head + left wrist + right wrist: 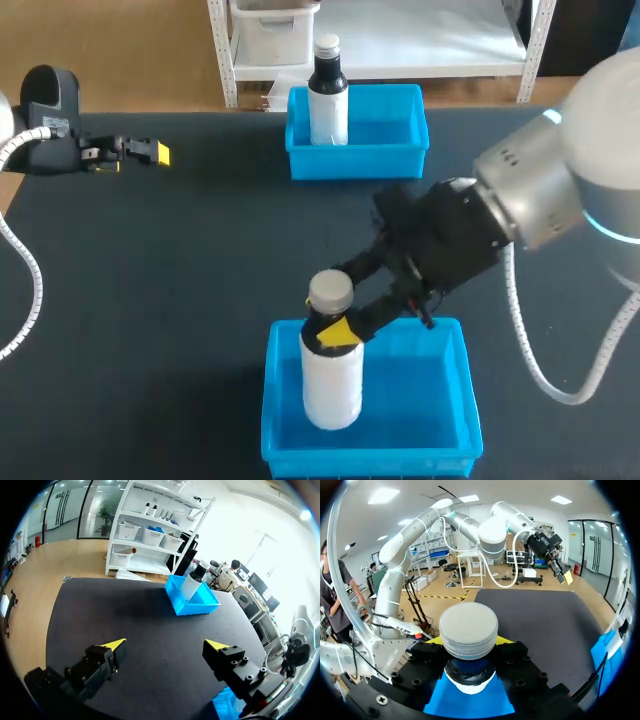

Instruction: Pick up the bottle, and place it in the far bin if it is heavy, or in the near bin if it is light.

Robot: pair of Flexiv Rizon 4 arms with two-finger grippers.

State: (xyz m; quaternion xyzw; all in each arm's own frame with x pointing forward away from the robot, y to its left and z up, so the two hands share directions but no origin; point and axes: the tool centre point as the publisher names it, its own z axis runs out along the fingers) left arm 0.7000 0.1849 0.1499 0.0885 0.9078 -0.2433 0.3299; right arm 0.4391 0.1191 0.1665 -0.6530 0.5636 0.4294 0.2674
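A white bottle [332, 375] with a grey cap and dark neck is held upright in the near blue bin [455, 420]. My right gripper [335, 330] is shut on its neck, just under the cap. In the right wrist view the cap [469, 630] fills the space between the fingers. My left gripper [150, 153] hangs open over the table's far left, with nothing between its fingers [114, 649]. A second bottle [327, 95] stands in the far blue bin [400, 140]; the left wrist view shows that bin [197, 602] ahead of the gripper.
Dark table surface [180, 280] spreads between the two bins. A grey cable [520, 330] loops from my right arm beside the near bin.
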